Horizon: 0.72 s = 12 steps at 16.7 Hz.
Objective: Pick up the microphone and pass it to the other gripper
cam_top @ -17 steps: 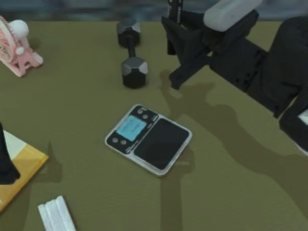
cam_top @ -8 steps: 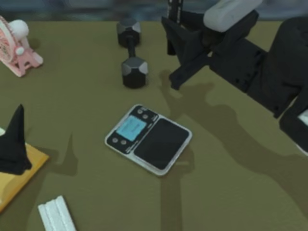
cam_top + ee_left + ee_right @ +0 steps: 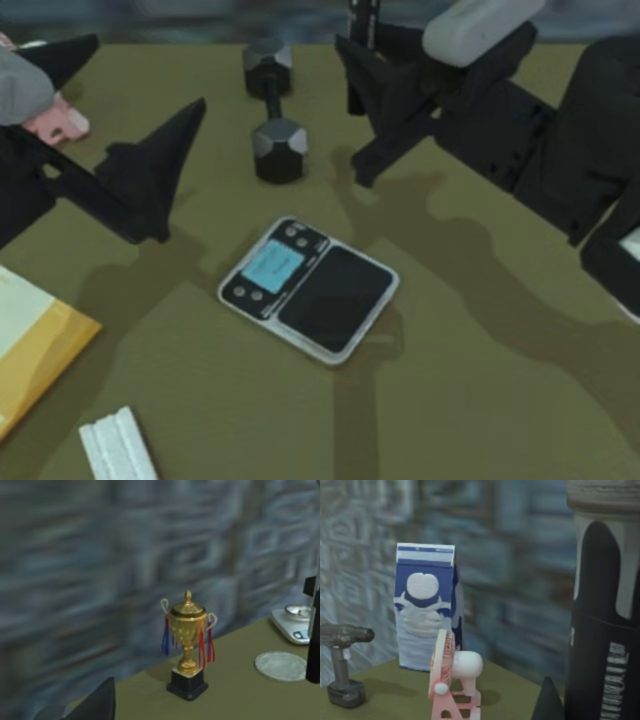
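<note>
The right gripper (image 3: 358, 110) pinches the microphone (image 3: 364, 22) upright at the table's far edge, right of the dumbbell (image 3: 271, 110). The left gripper (image 3: 135, 105), fingers spread, hovers far left, near the pink fan.

Left gripper (image 3: 130, 110): your matt black claw, two tapered fingers (image 3: 170, 150) ending in sharp points.
Left arm (image 3: 20, 85): black links, one rounded grey cap.
Right gripper (image 3: 365, 95): your black angular claw.
Right arm (image 3: 560, 130): bulky black segments, one pale grey rounded cover.

Dumbbell (image 3: 273, 110) behind scale (image 3: 308, 288)
</note>
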Each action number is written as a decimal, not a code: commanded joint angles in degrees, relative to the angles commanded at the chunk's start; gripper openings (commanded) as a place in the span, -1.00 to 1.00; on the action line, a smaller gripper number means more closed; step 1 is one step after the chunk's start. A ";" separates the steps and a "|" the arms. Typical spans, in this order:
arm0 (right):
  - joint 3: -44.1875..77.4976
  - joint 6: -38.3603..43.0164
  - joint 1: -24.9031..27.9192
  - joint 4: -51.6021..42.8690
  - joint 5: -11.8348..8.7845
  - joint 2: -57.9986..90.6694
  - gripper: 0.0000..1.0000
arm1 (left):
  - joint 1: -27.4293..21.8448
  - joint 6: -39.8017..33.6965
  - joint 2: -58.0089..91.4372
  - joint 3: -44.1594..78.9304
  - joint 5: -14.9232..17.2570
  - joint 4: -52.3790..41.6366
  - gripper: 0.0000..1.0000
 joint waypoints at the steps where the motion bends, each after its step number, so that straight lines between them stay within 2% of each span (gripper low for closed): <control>1: 0.00 0.00 0.00 0.00 0.00 0.00 -1.00 | -1.32 0.22 3.83 2.39 1.64 1.49 1.00; 6: 0.00 0.00 0.00 0.00 0.00 0.00 -1.00 | -5.82 0.91 16.01 9.91 7.21 5.99 1.00; 12: 0.00 0.00 0.00 0.00 0.00 0.00 -1.00 | -5.95 0.92 16.95 10.29 7.62 6.22 1.00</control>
